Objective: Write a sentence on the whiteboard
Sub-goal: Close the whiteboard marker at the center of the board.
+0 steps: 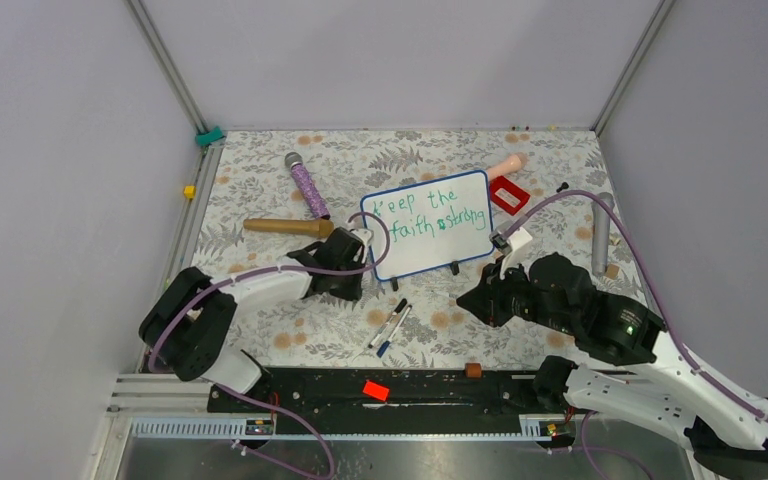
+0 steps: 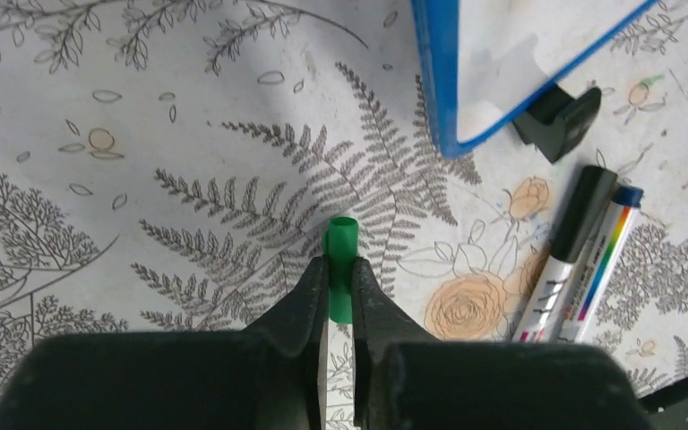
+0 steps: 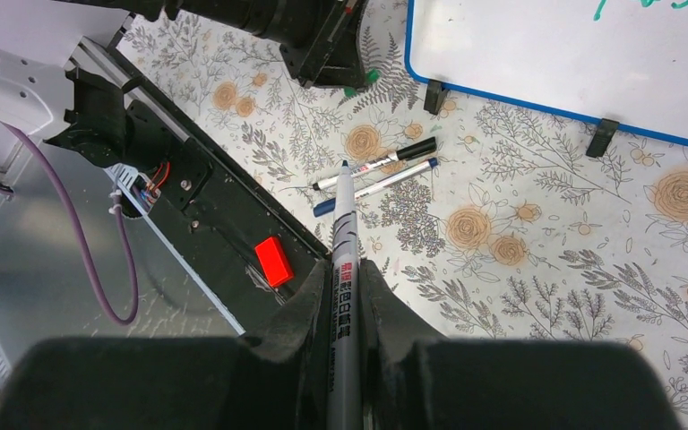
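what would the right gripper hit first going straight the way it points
Probably the two loose markers on the floral cloth; the pen in the right gripper aims at them, though depth is unclear and it could touch cloth first.

Plain pale grey walls (image 1: 50, 150), aluminium corner posts (image 1: 168, 65), a fern-and-rose patterned table cover (image 1: 250, 185) under soft, even light.

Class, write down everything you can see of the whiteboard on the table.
The whiteboard is a small, glossy white rectangle with a thin blue rim and rounded corners, plastic by its look. Two short black feet at its near edge rest on the floral tablecloth. It sits mid-table, slightly askew. Green handwriting in two lines reads "Keep the faith strong". The left arm's purple cable crosses its left edge from above; contact unclear.
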`<move>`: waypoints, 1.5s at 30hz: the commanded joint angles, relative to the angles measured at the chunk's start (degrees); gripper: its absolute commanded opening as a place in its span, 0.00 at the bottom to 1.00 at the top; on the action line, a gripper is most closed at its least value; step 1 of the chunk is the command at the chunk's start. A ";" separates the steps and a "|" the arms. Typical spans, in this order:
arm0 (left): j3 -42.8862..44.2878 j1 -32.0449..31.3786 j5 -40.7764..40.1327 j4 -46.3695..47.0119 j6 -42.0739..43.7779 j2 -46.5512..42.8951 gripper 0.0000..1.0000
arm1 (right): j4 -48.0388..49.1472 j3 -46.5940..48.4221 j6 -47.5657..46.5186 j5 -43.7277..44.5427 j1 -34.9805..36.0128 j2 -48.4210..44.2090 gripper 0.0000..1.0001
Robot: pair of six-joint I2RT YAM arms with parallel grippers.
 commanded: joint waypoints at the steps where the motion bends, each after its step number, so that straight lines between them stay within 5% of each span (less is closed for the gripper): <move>1: -3.29 -0.02 3.45 0.11 0.04 -5.93 0.00 | -0.51 2.84 -1.21 0.92 0.10 1.28 0.00; 7: -10.13 -0.91 7.25 5.68 2.70 -21.76 0.00 | -1.41 4.93 -2.52 -2.04 0.13 5.15 0.00; 14: -18.56 -3.09 13.96 21.55 17.65 -40.79 0.00 | 2.02 7.65 -2.40 -6.29 0.09 11.63 0.00; 20: -20.98 -9.90 7.11 31.08 33.19 -40.20 0.00 | 2.75 11.35 -2.97 -8.07 0.13 16.66 0.00; 26: -35.13 -13.24 5.43 58.23 48.03 -34.97 0.00 | 2.04 12.05 -3.10 -8.42 0.09 19.62 0.00; 45: -38.72 -13.40 11.48 59.19 52.02 -37.45 0.00 | 17.01 1.85 2.76 -8.82 0.09 24.88 0.00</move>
